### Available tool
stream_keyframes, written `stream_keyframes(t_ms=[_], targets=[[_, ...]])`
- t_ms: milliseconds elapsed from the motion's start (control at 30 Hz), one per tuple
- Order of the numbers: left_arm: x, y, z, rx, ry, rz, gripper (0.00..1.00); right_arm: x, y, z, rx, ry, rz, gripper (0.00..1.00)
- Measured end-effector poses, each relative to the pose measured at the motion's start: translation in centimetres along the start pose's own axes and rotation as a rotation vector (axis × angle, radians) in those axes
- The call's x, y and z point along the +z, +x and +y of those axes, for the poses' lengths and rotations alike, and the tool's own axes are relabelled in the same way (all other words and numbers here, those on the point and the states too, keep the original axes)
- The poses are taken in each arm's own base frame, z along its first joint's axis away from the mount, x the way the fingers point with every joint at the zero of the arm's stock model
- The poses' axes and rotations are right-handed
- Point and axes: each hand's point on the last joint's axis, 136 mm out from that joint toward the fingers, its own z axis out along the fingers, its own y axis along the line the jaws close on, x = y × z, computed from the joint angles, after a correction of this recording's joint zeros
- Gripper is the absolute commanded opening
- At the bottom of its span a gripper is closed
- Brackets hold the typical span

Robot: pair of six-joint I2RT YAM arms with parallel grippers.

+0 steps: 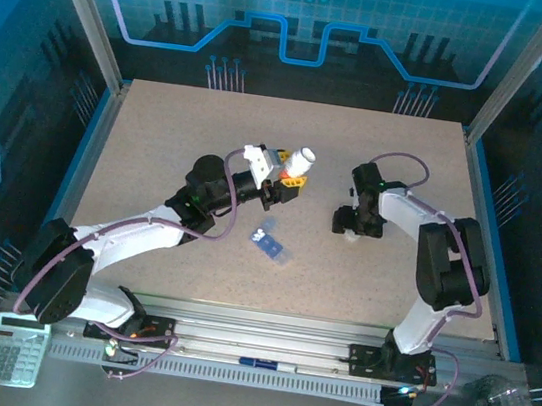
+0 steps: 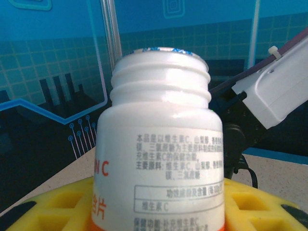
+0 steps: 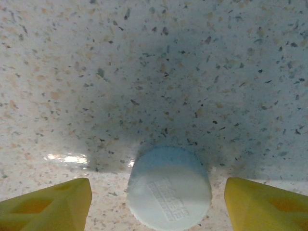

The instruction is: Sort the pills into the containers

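Between your right gripper's [image 3: 156, 204] spread fingers [image 3: 48, 204] lies the cap [image 3: 168, 187], your left gripper [image 1: 288, 173] clamps the uncapped bottle [image 2: 161, 144], and the pill box [image 1: 271, 241] sits near that gripper, toward its base, and sorting itself looks started.

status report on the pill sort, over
Left gripper shut on white plastic bottle, uncapped. Right gripper open around round white cap on table. Translucent blue pill box unobstructed.
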Motion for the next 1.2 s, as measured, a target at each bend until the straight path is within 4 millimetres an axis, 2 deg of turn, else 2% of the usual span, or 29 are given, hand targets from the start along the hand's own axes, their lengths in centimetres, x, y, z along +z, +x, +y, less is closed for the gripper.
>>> stream_keyframes(t_ms=[367, 667, 867, 1000, 1200], targets=[[0.0, 1.1, -0.2, -0.010, 0.007, 0.022, 0.00, 0.6, -0.1, -0.3, -0.004, 0.021, -0.002, 0.61], [0.0, 1.6, -0.2, -0.016, 0.008, 0.030, 0.00, 1.0, 0.2, -0.2, -0.009, 0.023, -0.002, 0.59], [0.0, 2.7, -0.3, -0.025, 0.009, 0.050, 0.00, 0.9, 0.2, -0.2, -0.015, 0.026, -0.017, 0.59], [0.0, 2.8, -0.2, -0.026, 0.009, 0.052, 0.00, 0.9, 0.2, -0.3, -0.012, 0.032, -0.026, 0.54], [-0.1, 2.8, -0.3, -0.026, 0.009, 0.051, 0.00, 0.8, 0.3, -0.3, -0.011, 0.036, -0.030, 0.40]])
